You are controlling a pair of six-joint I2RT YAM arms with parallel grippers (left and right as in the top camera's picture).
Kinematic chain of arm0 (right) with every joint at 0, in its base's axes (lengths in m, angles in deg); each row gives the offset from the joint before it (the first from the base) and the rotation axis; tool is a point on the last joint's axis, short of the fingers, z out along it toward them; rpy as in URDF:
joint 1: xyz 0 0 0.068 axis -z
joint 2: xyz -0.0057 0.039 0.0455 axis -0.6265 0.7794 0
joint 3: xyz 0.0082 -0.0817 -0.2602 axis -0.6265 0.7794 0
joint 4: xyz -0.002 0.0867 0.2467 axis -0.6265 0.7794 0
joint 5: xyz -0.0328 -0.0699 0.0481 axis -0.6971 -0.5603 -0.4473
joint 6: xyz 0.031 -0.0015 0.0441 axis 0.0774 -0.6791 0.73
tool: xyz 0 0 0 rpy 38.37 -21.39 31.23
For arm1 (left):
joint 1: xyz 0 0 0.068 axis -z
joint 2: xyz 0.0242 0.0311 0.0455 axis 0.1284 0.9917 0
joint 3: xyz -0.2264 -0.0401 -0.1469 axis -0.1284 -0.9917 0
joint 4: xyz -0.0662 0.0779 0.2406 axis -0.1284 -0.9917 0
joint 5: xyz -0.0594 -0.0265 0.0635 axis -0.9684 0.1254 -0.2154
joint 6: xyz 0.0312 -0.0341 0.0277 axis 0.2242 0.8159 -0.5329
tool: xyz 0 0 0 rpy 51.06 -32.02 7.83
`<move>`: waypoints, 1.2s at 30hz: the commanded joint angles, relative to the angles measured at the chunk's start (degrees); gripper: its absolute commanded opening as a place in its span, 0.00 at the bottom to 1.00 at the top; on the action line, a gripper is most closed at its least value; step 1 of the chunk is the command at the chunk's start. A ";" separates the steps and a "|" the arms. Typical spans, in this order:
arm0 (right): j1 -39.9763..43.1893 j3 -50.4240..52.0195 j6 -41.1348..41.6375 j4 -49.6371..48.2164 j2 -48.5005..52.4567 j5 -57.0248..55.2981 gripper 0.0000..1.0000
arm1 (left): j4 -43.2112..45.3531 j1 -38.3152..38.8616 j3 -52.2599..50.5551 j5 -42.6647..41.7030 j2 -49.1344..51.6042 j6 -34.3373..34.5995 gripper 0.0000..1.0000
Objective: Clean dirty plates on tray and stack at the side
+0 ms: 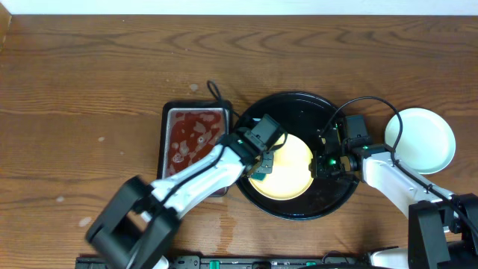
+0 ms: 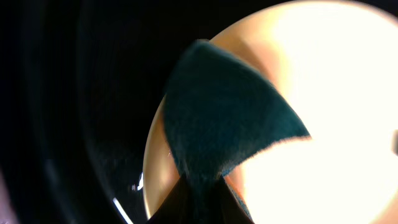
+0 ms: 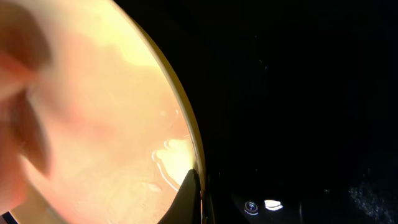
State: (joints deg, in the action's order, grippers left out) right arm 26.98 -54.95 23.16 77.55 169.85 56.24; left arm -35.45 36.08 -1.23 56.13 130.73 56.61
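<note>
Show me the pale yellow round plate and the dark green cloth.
pale yellow round plate (image 1: 290, 173): overhead view, its bare middle.
dark green cloth (image 2: 224, 124): left wrist view, its middle.

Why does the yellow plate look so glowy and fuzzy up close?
Left wrist: the yellow plate is blown out to white glare, and the dark cloth has fuzzy edges. Right wrist: the plate looks orange and is blurred at the left; the black tray swallows light. Overhead: evenly lit.
</note>
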 commanded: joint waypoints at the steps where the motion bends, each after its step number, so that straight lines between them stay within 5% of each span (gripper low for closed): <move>1: -1.05 2.78 -0.20 1.16 2.67 -1.01 0.01 | 0.68 -0.68 -0.66 -1.01 -5.25 -0.35 0.07; 19: -1.05 2.78 -0.20 1.05 2.67 -0.98 0.01 | 22.69 4.90 -0.66 -6.08 5.29 2.47 0.07; 26: -1.05 2.78 -0.20 1.05 2.67 -0.98 0.01 | 20.70 5.09 -0.66 -5.60 10.34 1.27 0.07; 36: -1.05 2.78 -0.20 1.22 2.67 -0.98 0.01 | 5.68 5.03 -0.66 4.87 10.54 -0.79 0.08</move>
State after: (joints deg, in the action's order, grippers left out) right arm 26.81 -54.80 23.14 77.40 170.20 57.64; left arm -25.05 41.55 0.91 53.68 139.01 58.19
